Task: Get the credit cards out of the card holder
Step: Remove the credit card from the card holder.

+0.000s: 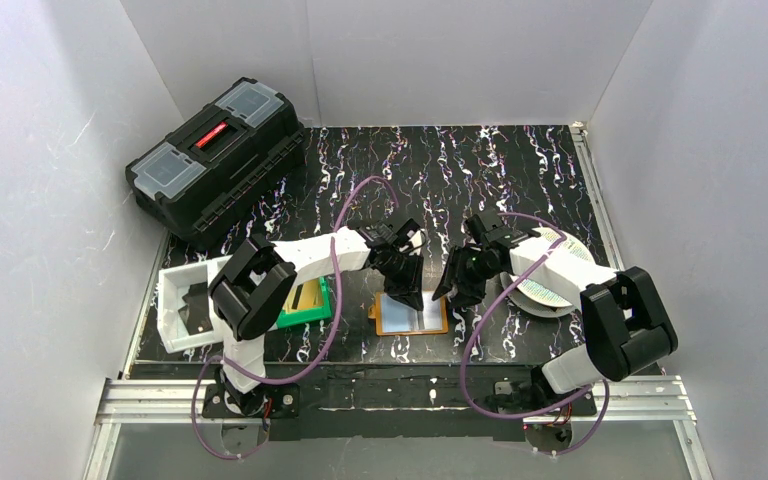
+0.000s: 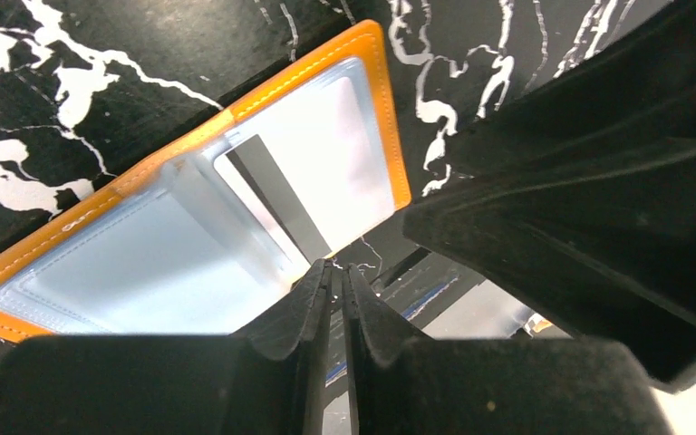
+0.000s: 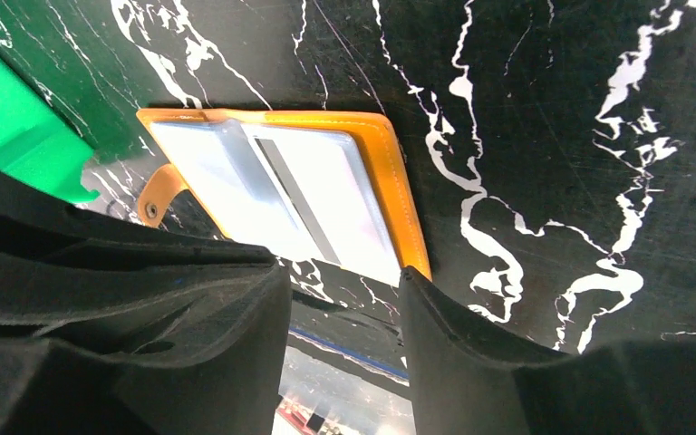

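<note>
1. The orange wallet (image 1: pixel 425 320) lies open and flat on the black marbled table (image 1: pixel 520 170). It sits low in the middle of the overhead view, just right of the green bin (image 1: pixel 307 320).
2. Its 2 clear pockets face up. In the right wrist view, a pale card (image 3: pixel 326 204) with a dark stripe shows through the right-hand pocket and sits inside it.
3. An orange strap with a snap sticks out from the wallet's left edge in that same view.
4. The left gripper (image 2: pixel 336 276) hangs over the wallet's upper left part in the overhead view. Its fingers are clenched down to a thin slit, and I cannot tell whether anything thin is caught there.
5. The right gripper (image 3: pixel 344 281) is released, with its 2 fingers standing apart just off the wallet's right edge and table surface showing between them.
6. A gold card (image 1: pixel 307 297) rests inside the green bin, left of the wallet.
7. A white tray (image 1: pixel 170 290) sits at the far left of the overhead view, touching the bin.
8. A black toolbox (image 1: pixel 215 160) is at the upper left, and a round patterned disc (image 1: pixel 550 285) lies at the right, partly under the right arm.
</note>
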Motion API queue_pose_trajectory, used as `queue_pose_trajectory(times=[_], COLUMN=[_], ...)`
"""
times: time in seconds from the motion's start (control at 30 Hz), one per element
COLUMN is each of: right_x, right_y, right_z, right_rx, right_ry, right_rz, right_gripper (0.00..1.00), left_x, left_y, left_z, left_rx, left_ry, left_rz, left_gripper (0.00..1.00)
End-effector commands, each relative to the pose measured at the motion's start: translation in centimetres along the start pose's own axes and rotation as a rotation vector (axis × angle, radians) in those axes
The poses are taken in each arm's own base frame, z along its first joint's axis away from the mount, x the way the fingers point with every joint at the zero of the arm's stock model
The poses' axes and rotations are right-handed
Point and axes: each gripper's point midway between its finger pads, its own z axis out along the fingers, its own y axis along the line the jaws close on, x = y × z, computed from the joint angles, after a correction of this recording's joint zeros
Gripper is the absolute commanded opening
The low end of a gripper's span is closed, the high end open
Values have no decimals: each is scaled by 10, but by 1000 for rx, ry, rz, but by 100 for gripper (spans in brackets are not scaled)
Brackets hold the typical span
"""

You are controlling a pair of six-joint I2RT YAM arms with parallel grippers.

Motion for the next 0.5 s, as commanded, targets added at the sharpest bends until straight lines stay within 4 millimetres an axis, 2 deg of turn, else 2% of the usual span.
queue_pose_trajectory(times=[0.0, 0.1, 0.3, 0.47], right_x=[-3, -5, -7, -6], right_y=[11, 8, 6, 1], right_z=[-5, -3, 3, 16], right_rx=[-72, -55, -20, 23], right_ry=[-18, -24, -17, 9], right_rz=[-12, -19, -55, -67], right_gripper=[55, 50, 32, 22], left_x=[1, 2, 5, 0], left_y=[6, 18, 23, 27], left_z=[-4, -6, 0, 3], left_rx=[-62, -124, -106, -53], left_ry=[-3, -3, 0, -13], left_rz=[-16, -40, -79, -117], left_gripper=[9, 10, 14, 14])
